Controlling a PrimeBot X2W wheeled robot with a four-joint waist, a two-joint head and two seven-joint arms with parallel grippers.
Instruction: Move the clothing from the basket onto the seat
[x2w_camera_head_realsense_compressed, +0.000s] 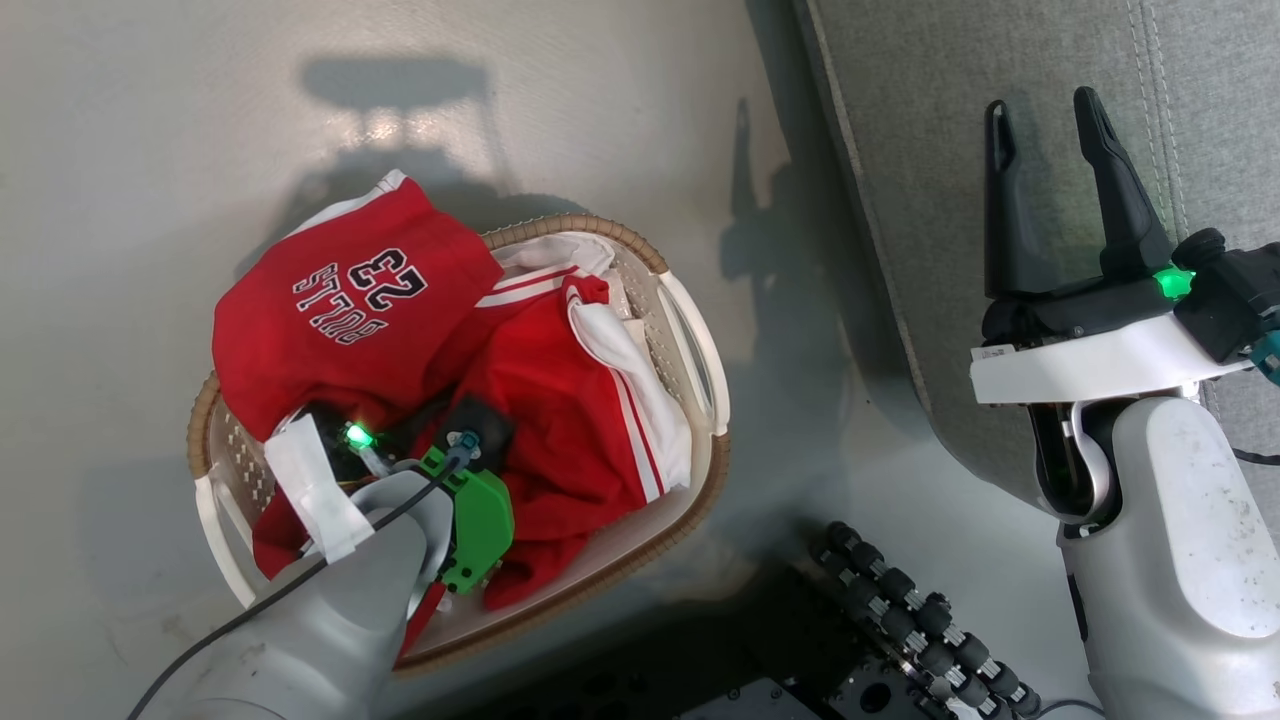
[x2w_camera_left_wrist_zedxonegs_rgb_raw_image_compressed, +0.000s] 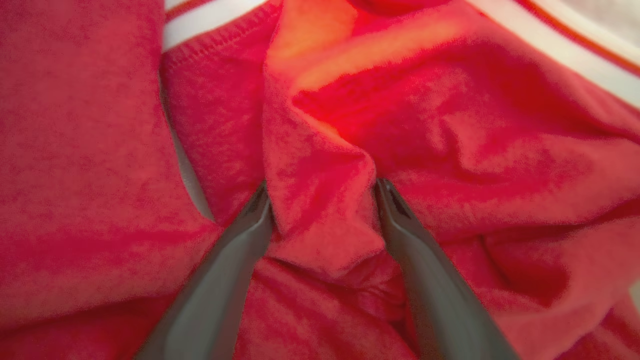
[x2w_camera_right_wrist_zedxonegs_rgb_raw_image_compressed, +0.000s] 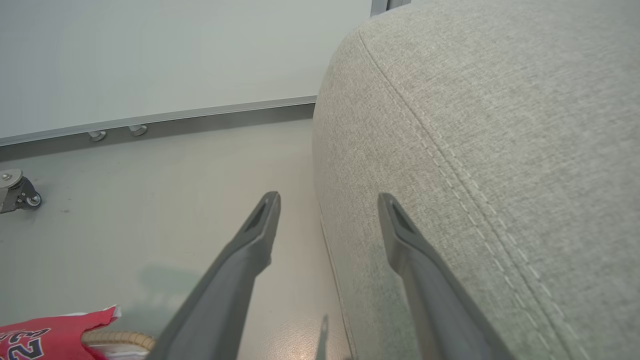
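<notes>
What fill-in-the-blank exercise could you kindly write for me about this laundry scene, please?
1. One piece of the clothing, draped over the rim of the basket, is printed BULLS ____.
2. The left pincer has its fingers ____ on either side of a red fold, not yet closed.
3. The right pincer, near the grey seat, is open and holds ____.

Missing words: 23; open; nothing.
</notes>
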